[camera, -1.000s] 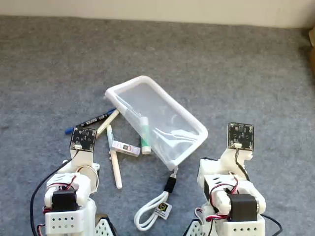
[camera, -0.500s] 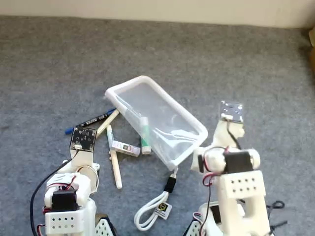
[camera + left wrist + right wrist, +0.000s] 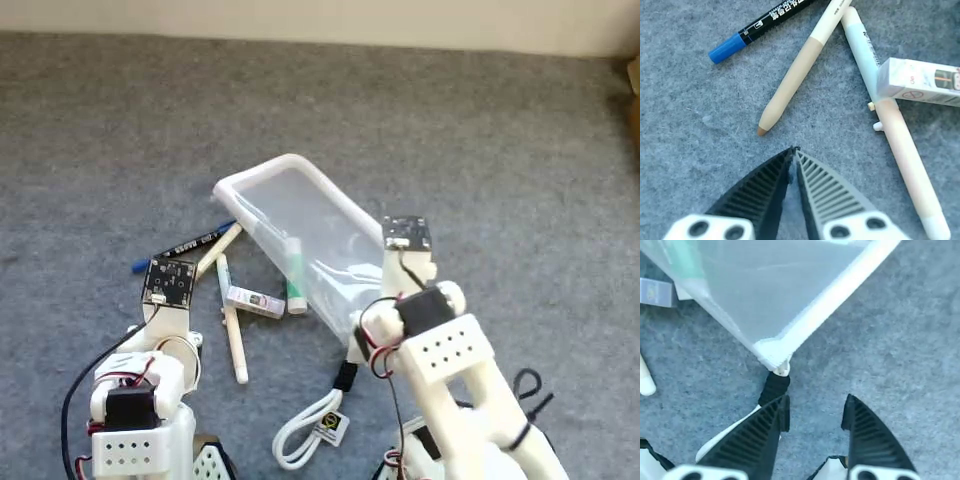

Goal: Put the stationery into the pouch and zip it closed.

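Note:
A translucent white pouch lies slanted at the table's middle, with a green-and-white glue stick at its near-left side. Left of it lie a blue marker, a beige pen, a long pale pen and a small white box. My left gripper is shut and holds nothing, just short of the beige pen's tip. My right gripper is open above the carpet beside the pouch's near corner, where a black zip-pull piece hangs. The right arm leans over that corner.
A white looped cord with a tag lies on the grey carpet in front of the pouch, tied to the black piece. Open carpet stretches behind and to the right of the pouch.
The right arm has swung forward and to the left, from the near-right of the table to the pouch's near corner. The left arm and the stationery have stayed put.

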Controlling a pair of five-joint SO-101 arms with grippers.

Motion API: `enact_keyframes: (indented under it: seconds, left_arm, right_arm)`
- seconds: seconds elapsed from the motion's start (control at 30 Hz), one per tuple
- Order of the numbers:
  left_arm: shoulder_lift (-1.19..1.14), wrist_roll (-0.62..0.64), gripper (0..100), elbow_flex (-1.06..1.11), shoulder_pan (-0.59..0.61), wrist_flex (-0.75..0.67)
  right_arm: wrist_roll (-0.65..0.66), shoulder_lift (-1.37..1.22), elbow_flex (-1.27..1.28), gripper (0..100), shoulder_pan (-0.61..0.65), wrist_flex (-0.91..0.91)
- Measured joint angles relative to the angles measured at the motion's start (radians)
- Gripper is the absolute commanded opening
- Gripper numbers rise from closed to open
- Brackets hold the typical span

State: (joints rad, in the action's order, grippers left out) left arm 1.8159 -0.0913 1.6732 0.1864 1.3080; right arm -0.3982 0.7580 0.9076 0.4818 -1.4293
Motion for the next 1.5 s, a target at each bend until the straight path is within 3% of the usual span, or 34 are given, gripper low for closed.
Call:
enact_keyframes:
  seconds: [0.3, 0.6, 0.83, 1.37, 1.5]
  left_arm:
    - [0.0, 0.0, 1, 0.0, 0.0, 0.0]
    - [0.0, 0.0, 1, 0.0, 0.0, 0.0]
    - [0.0, 0.0, 1, 0.0, 0.0, 0.0]
    - [0.0, 0.0, 1, 0.0, 0.0, 0.0]
    - [0.0, 0.0, 1, 0.0, 0.0, 0.0]
  right_arm:
    - [-0.009, -0.089, 0.0, 17.0, 0.041, 0.086]
    - [-0.08, -0.089, 0.167, 17.0, 0.043, 0.305]
    - [-0.083, -0.089, 0.183, 17.0, 0.155, 0.324]
    - [-0.083, -0.087, 0.296, 17.0, 0.226, 0.396]
    - [-0.083, -0.087, 0.302, 10.1, 0.229, 0.396]
